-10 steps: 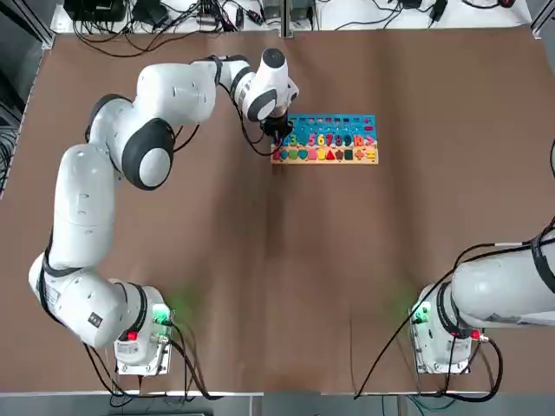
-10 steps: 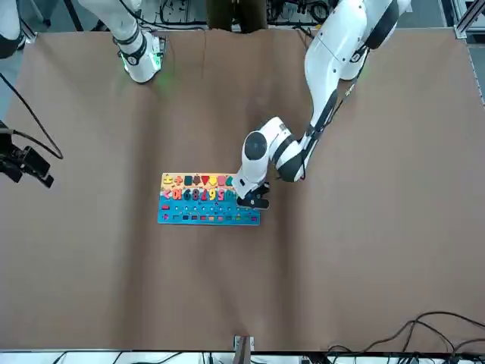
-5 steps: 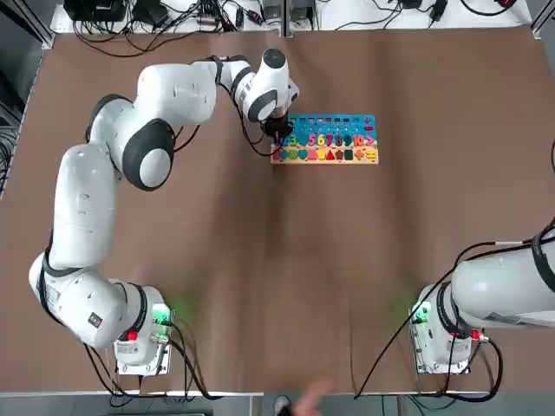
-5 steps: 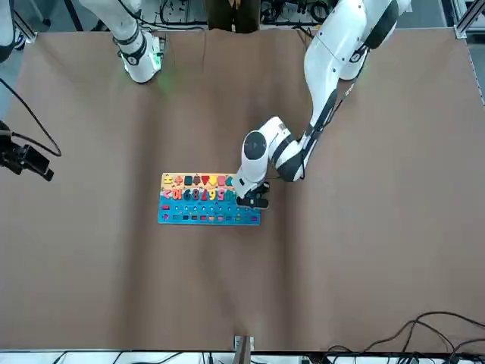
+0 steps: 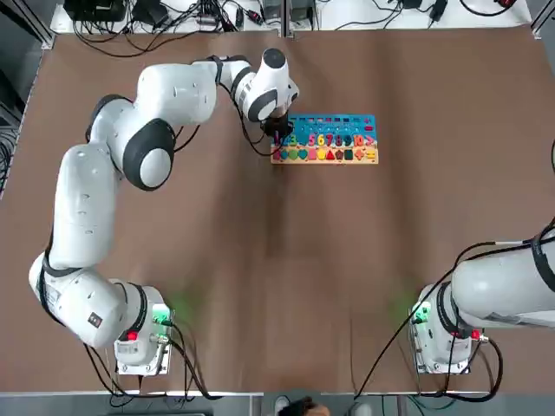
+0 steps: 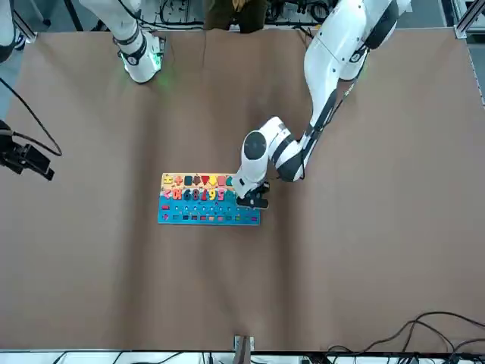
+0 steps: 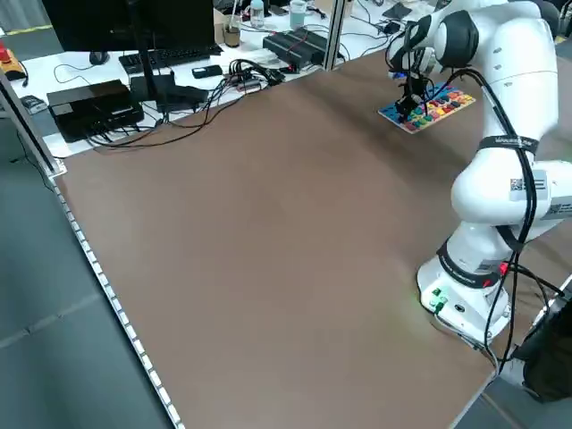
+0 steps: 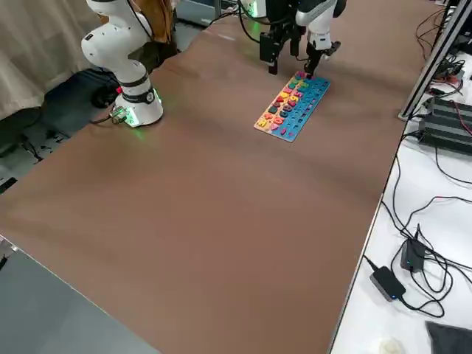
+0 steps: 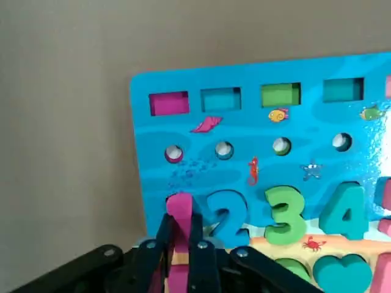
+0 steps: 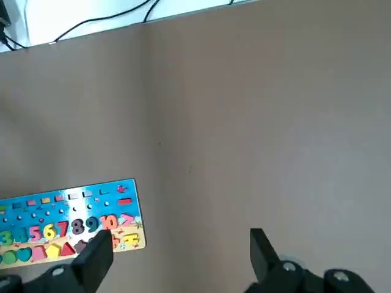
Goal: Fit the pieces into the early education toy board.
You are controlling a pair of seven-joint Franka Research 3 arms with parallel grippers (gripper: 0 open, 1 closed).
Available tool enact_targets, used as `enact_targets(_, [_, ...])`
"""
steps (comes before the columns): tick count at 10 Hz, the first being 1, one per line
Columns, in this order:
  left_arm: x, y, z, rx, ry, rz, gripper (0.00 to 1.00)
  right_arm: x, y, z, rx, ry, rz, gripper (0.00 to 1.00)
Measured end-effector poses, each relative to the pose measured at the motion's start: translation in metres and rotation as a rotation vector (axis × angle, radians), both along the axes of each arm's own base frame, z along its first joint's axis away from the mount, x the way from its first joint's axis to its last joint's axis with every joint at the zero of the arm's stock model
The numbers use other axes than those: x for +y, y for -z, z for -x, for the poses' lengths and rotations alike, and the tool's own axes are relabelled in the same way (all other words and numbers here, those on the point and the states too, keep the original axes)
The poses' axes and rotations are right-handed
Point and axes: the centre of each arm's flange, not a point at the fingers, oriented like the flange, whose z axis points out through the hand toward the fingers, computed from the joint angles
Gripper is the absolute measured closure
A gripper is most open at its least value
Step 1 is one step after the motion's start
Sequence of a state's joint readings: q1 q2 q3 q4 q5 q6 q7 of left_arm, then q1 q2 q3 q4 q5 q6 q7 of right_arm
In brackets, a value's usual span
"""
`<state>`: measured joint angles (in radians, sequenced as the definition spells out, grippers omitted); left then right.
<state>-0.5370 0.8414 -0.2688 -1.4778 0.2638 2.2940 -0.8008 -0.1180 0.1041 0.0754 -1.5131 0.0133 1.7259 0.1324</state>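
Your left tool (image 9: 178, 259) is down at the left end of the early education toy board (image 5: 331, 122), its fingers (image 9: 197, 244) nipped in tight on a pink piece (image 9: 179, 215) that stands upright between them. In the left wrist view you see that piece sitting just beside the blue "2" (image 9: 225, 215), at the start of the numeral row, with the green "3" (image 9: 285, 212) and blue "4" (image 9: 346, 210) following on; whether the pink piece is already seated in its slot you cannot tell. The board lies flat on the brown worktop (image 5: 277, 260) toward its far side, a little right of centre as you look from overhead, blue part away from the arm bases and tan strip (image 5: 325, 157) nearer them. An orange "10" (image 10: 109, 223) sits near the right end of the number row. Your left arm (image 5: 156, 113) reaches in a long arc across the worktop to get there. Your right tool (image 10: 177, 259) hangs well clear of the board, over bare worktop off to the robot's right, its fingers (image 10: 261, 247) spread wide with nothing between them.
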Motion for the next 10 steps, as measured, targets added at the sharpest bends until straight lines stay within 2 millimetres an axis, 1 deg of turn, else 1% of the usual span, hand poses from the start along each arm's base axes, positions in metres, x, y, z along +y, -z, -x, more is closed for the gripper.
enact_targets(4, [-0.0002, 0.0003, -0.0037, -0.007, -0.003, -0.001, 0.87, -0.0011, 0.0041, -0.0019, 0.006, 0.001, -0.001, 0.01])
enact_targets(10, [-0.0005, 0.0005, -0.0050, -0.011, -0.004, -0.003, 0.87, -0.0021, 0.0039, -0.0024, 0.002, 0.003, 0.000, 0.01])
